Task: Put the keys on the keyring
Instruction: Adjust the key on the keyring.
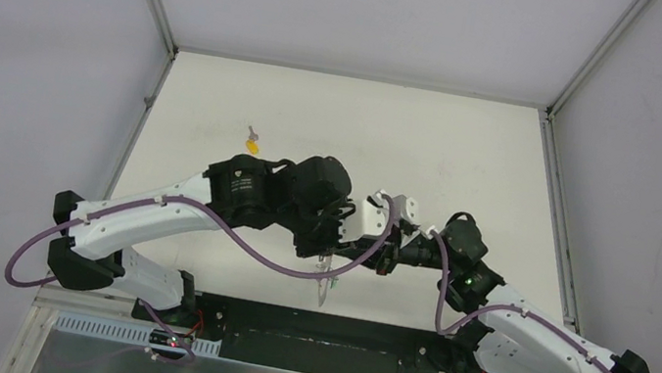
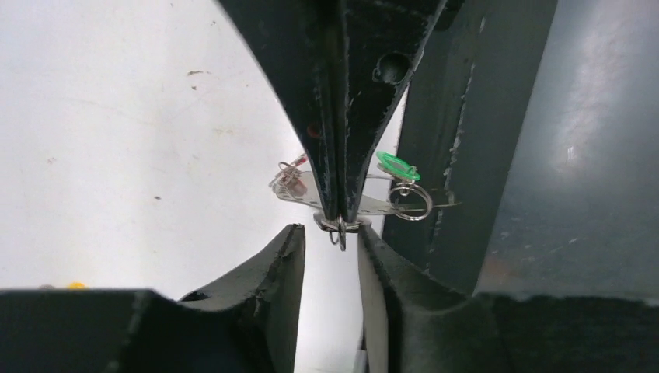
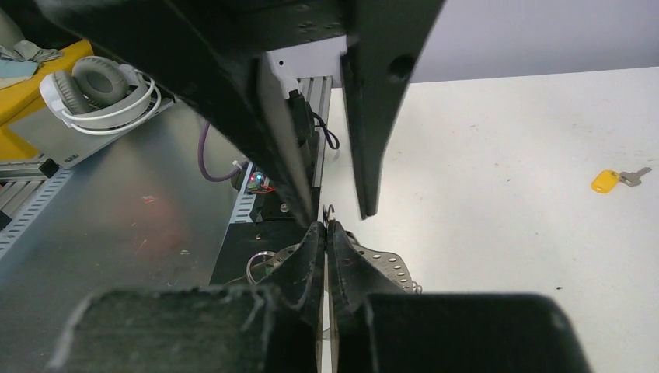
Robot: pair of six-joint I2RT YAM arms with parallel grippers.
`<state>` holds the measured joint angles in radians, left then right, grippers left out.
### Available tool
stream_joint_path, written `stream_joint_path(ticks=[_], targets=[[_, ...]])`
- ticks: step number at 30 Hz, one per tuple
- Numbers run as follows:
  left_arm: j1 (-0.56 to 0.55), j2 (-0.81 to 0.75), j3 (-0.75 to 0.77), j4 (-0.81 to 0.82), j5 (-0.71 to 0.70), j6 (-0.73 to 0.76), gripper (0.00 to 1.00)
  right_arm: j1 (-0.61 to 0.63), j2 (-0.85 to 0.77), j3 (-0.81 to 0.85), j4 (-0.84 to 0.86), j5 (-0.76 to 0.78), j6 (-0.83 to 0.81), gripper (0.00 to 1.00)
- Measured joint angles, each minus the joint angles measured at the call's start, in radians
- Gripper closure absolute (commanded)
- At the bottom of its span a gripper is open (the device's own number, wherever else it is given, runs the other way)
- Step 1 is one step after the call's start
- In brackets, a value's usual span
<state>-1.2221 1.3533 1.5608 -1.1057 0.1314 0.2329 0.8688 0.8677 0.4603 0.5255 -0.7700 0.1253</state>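
Between right fingertips (image 2: 359, 167), seemingly a small metal ring (image 2: 300, 190).

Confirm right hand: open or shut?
Shut. The right hand has its fingers pressed together with no gap; a small metal ring sits at their tips.

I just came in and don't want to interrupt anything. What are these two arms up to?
Both arms meet well above the near part of the table. The right claw is pinched shut on a silvery metal bundle, with a green tag hanging beside it. The left claw is open, its fingers on either side of that pinch point, gripping nothing. A yellow-tagged key lies alone farther back on the table. Whether anything is threaded on yet cannot be told.
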Motion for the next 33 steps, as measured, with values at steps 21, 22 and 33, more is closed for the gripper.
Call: stream_joint_path(ticks=[21,22,33], targets=[[0.0,-0.659,-0.801,0.811,0.004,-0.111,0.61,0.001,-0.028,0.0,-0.023,0.014,-0.003,1.0],[0.0,-0.656,-0.824,0.85,0.01,-0.109,0.63,0.001,-0.029,0.0,-0.023,0.014,-0.003,1.0],[0.0,-0.628,-0.905,1.049,0.019,-0.085,1.0,0.001,-0.038,0.0,-0.03,0.013,-0.004,1.0]])
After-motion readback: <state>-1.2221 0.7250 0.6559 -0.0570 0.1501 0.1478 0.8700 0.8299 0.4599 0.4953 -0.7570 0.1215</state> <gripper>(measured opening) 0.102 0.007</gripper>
